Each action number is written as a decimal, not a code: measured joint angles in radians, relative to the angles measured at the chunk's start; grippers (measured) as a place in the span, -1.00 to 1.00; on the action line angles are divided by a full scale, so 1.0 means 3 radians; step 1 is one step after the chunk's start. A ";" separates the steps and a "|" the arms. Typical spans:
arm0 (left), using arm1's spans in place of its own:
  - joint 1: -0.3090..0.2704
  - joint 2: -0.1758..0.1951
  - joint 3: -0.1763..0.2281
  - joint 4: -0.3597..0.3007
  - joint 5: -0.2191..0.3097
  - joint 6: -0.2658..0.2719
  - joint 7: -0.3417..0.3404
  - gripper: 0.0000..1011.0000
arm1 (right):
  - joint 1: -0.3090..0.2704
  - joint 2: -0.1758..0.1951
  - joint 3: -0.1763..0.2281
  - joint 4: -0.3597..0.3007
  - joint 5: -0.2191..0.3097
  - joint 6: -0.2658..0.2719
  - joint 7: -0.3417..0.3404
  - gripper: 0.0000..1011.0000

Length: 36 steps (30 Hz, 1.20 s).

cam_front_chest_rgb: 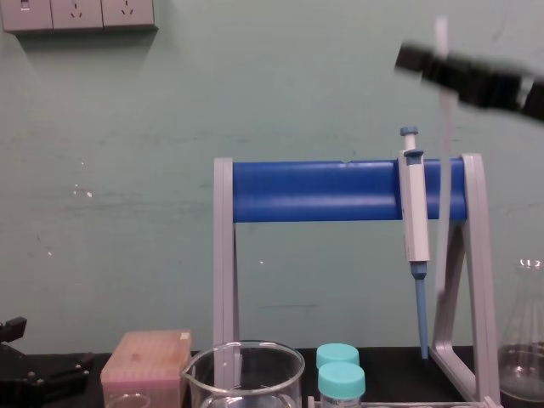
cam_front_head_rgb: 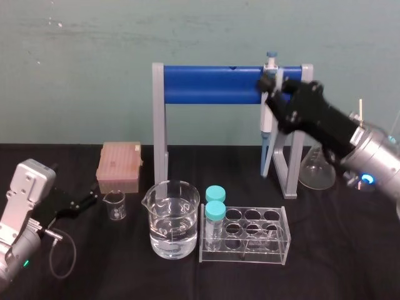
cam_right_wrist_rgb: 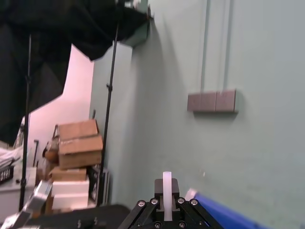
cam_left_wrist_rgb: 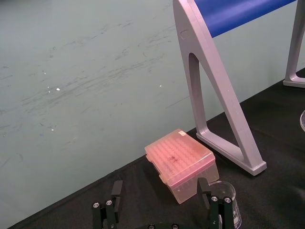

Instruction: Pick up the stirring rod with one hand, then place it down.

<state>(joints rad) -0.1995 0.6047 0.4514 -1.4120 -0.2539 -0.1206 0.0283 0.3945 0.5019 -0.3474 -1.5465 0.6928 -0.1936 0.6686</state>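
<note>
At 2 o'clock above the desk, my right gripper clamps the stirring rod upright. At 6, the beaker holds clear liquid; left gripper lies spread, empty.

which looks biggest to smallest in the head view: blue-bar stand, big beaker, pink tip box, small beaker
1. blue-bar stand
2. big beaker, though it sits nearer the camera than the box
3. pink tip box
4. small beaker
The right end effector holds the stirring rod upright by the stand.
</note>
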 joint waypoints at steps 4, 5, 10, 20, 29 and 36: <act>0.0000 0.0000 0.0000 0.0000 0.0000 0.0000 0.0000 0.98 | 0.0028 0.0028 0.0075 -0.0099 0.0044 0.0010 -0.0027 -0.87; 0.0000 0.0000 0.0000 0.0000 0.0000 0.0000 0.0000 0.98 | 0.0031 0.0030 0.0081 -0.0108 0.0045 0.0013 -0.0031 -0.87; 0.0000 0.0000 0.0000 0.0000 0.0000 0.0000 0.0000 0.98 | 0.0035 0.0052 0.0096 -0.0137 0.0047 0.0037 -0.0052 -0.87; 0.0000 0.0000 0.0000 0.0000 0.0000 0.0000 0.0000 0.98 | 0.0027 0.0070 0.0095 -0.0142 0.0043 0.0078 -0.0077 -0.87; 0.0000 0.0000 0.0000 0.0000 0.0000 0.0000 0.0000 0.98 | 0.0028 0.0069 0.0083 -0.0112 0.0046 0.0086 -0.0073 -0.88; 0.0000 0.0000 0.0000 0.0000 0.0000 0.0000 0.0000 0.98 | 0.0035 0.0064 0.0074 -0.0099 0.0049 0.0091 -0.0068 -0.87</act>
<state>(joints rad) -0.1995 0.6047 0.4514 -1.4120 -0.2539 -0.1206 0.0283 0.4050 0.5211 -0.3251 -1.5762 0.7075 -0.1664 0.6482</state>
